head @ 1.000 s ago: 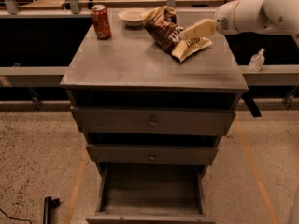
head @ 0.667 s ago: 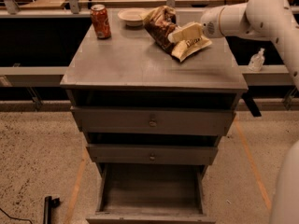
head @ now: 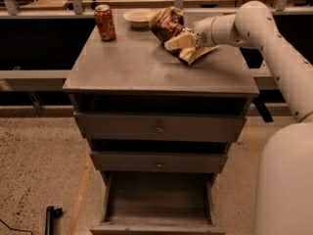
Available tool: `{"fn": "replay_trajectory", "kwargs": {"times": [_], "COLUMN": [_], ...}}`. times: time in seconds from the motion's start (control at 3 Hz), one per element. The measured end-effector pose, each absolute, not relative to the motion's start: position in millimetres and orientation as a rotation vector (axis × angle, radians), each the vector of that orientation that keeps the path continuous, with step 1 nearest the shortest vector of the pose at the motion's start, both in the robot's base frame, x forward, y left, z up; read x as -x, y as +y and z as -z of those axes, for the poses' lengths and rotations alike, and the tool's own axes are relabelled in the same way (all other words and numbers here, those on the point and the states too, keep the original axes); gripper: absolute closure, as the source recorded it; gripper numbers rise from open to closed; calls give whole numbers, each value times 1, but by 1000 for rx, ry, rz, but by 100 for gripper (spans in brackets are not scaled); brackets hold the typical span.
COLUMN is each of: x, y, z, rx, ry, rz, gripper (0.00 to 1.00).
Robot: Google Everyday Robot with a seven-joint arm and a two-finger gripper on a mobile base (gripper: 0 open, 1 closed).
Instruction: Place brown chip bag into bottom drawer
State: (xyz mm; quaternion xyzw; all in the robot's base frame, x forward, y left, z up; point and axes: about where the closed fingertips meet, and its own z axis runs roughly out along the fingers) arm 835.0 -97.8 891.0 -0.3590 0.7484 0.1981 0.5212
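On the speckled floor at the far left lies a small black object (head: 51,214), cut off by the lower edge and too dark to name. A red-orange can (head: 105,22), a smooth cylinder, stands upright at the back left corner of the cabinet top (head: 146,70), a flat slab of matt grey wood. Just right of the can sits a shallow pale bowl (head: 138,17). Next comes the bag (head: 166,26), crinkled and glossy, dark brown with a tan end towards the right. It lies on the back right part of the top, well apart from the drawer.

The gripper (head: 175,42), cream-coloured, lies across the bag's middle and touches it. Whether it grips the bag or merely rests on it cannot be told, since its far side is hidden against the folds. The smooth white arm (head: 259,28) runs right from it and bends down out of view.

Below, two shut drawers carry round knobs. The bottom drawer (head: 156,226) is pulled out, a plain grey box, its front lip clipped by the lower edge.

Compared with a second ago, the gripper has come left from the tan end onto the bag. The can and bowl have not moved.
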Motion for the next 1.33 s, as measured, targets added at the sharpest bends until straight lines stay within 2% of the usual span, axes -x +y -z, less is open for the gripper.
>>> {"fn": "replay_trajectory", "kwargs": {"times": [0.33,0.67,1.0,1.33], "x": [-835,-819,-767,-712], "y": [-100,-106,-124,-132], "z": [-881,-894,-923,-970], "rx": [896,970,1000,1019], "ry": [1812,1814,1862,1901], "rz": [-471,-474,-557,-686], "gripper": [49,73,96,100]}}
